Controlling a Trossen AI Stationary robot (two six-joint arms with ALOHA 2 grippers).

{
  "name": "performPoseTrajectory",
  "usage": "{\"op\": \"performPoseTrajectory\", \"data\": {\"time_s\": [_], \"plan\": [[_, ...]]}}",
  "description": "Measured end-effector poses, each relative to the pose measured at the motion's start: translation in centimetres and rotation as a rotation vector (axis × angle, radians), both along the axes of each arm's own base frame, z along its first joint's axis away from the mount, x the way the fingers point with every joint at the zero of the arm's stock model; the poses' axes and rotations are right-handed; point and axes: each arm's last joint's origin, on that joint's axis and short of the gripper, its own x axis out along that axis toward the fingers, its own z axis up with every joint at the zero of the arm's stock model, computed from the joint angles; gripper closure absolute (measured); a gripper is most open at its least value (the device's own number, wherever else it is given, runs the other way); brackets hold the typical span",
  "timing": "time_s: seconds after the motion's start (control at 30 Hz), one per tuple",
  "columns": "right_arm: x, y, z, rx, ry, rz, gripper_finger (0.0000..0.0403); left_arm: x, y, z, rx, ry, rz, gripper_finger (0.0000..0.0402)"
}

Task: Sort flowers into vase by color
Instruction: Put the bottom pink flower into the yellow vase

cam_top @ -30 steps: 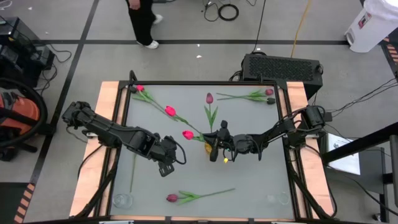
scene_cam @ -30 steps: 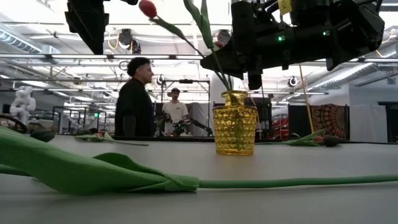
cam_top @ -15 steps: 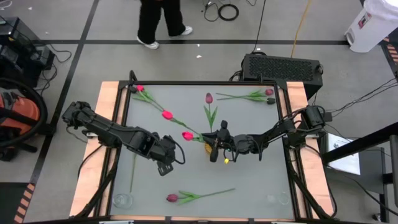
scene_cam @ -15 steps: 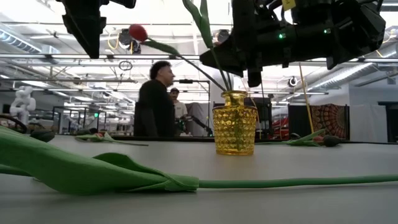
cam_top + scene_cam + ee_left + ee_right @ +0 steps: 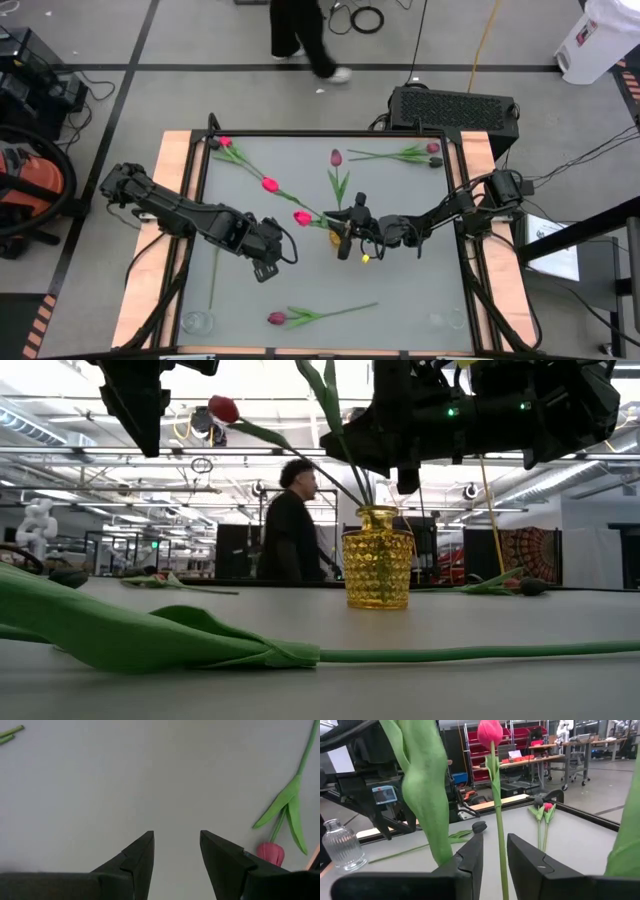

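Observation:
A yellow glass vase (image 5: 334,238) (image 5: 377,570) stands mid-table and holds three tulips by their stem ends: two red heads (image 5: 269,185) (image 5: 302,217) and a maroon one (image 5: 337,158). My right gripper (image 5: 346,240) (image 5: 495,838) hovers just above the vase mouth, open, with one tulip's stem (image 5: 496,815) running between its fingers. My left gripper (image 5: 268,264) (image 5: 176,834) hangs open over bare table to the vase's left. More tulips lie flat: one near the near edge (image 5: 278,318), a pair at the far right (image 5: 430,150), a pair at the far left (image 5: 222,142). My right gripper has the upright stem (image 5: 501,870) of a red tulip between its open fingers, coming level from the table's right. I cannot tell whether either finger touches it. The stem's lower end is in the vase.
Two clear glass vases stand at the near corners (image 5: 197,322) (image 5: 447,320). A bare green stem (image 5: 213,280) lies along the left side. A person (image 5: 300,30) walks past beyond the far edge. A black box (image 5: 455,108) sits behind the table.
The longest red tulip in the vase has tipped lower toward the table's far left: its head has sunk, while its stem end stayed in the vase. The person behind the table has walked to the right.

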Motion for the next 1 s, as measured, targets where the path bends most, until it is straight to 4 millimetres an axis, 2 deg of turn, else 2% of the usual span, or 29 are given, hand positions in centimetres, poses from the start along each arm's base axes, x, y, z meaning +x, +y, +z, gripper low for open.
{"op": "performPoseTrajectory", "data": {"time_s": [0.3, 0.6, 1.0], "plan": [[0.0, 0.0, 0.2, 0.002, -0.006, 0.0, 0.0297, 0.0, 0.0, 0.0, 0.0, 0.0, 0.001, 0.0235], [-0.1, 0.0, 0.5, -0.004, -0.016, 0.003, 0.0293, 0.0, 0.1, 0.0, 0.0, -0.006, 0.055, 0.0235], [-0.7, 0.3, 2.3, -0.055, -0.036, 0.013, 0.0293, 0.0, 0.1, 0.0, 0.02, -0.007, 0.059, 0.0235]]}}
